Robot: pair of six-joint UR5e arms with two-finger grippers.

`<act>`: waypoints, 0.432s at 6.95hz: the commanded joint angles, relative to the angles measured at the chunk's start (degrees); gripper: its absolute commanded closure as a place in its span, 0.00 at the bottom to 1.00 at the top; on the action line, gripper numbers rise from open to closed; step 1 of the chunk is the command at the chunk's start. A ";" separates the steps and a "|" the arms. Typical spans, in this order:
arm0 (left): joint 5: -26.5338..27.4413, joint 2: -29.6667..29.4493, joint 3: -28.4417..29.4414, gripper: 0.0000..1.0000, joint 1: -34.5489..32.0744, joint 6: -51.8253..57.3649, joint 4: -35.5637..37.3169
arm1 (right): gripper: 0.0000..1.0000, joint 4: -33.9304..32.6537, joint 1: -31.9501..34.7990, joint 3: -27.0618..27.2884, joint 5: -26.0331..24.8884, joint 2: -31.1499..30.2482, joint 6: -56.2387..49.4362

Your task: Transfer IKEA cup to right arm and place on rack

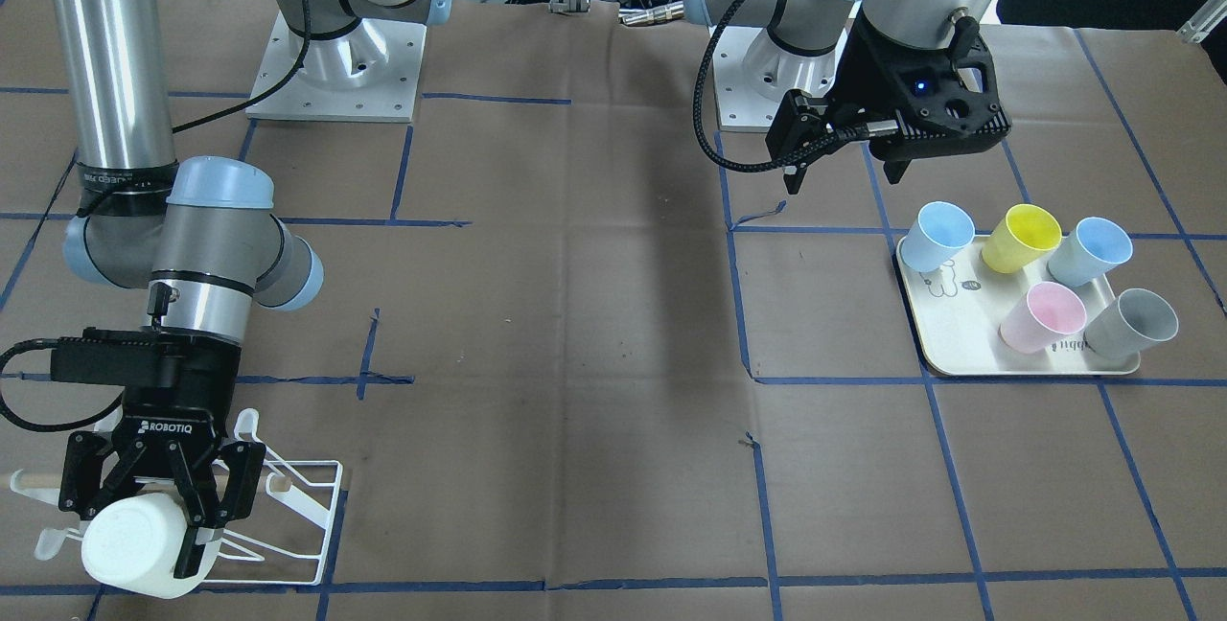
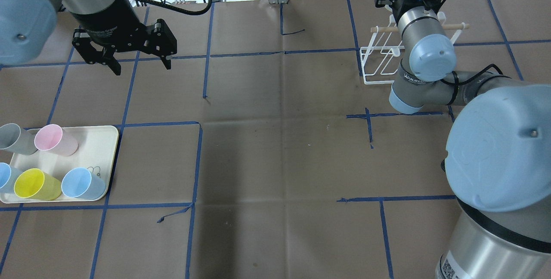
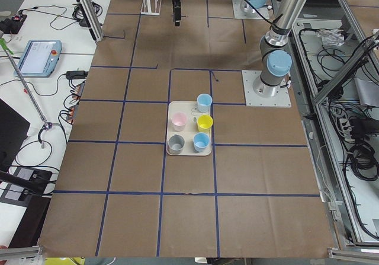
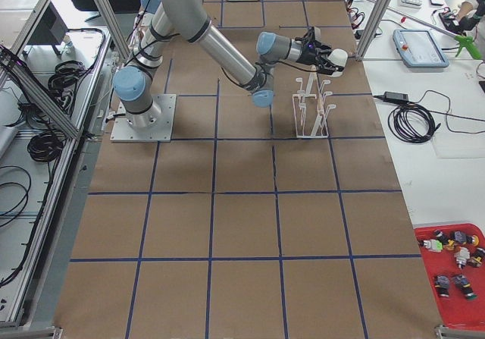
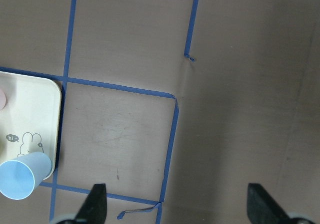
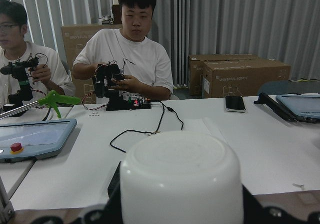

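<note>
My right gripper (image 1: 144,525) is shut on a white cup (image 1: 134,549), held upside down with its base up. The cup's base fills the lower right wrist view (image 6: 181,176). Gripper and cup are over the near end of the white wire rack (image 1: 307,496), by its wooden dowel (image 2: 452,26). I cannot tell whether the cup touches a prong. In the overhead view the right wrist hides the cup, and the rack (image 2: 379,61) shows beside it. My left gripper (image 2: 142,67) is open and empty, above bare table beyond the tray.
A cream tray (image 1: 959,353) with a cartoon print holds several coloured cups standing upright: pale blue, yellow, blue, pink (image 1: 1043,316) and grey. The left wrist view shows the tray's corner (image 5: 30,108) and one blue cup (image 5: 20,176). Two operators sit behind a white desk.
</note>
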 commanded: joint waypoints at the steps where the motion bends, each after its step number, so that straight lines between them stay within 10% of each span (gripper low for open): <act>1: -0.95 2.54 -3.44 0.00 0.53 2.39 1.71 | 0.91 -0.09 -0.10 -0.45 -0.12 1.81 -0.01; 3: -1.04 1.92 -2.30 0.00 0.53 2.39 1.72 | 0.91 -0.17 -0.19 -0.54 -0.12 3.30 -0.01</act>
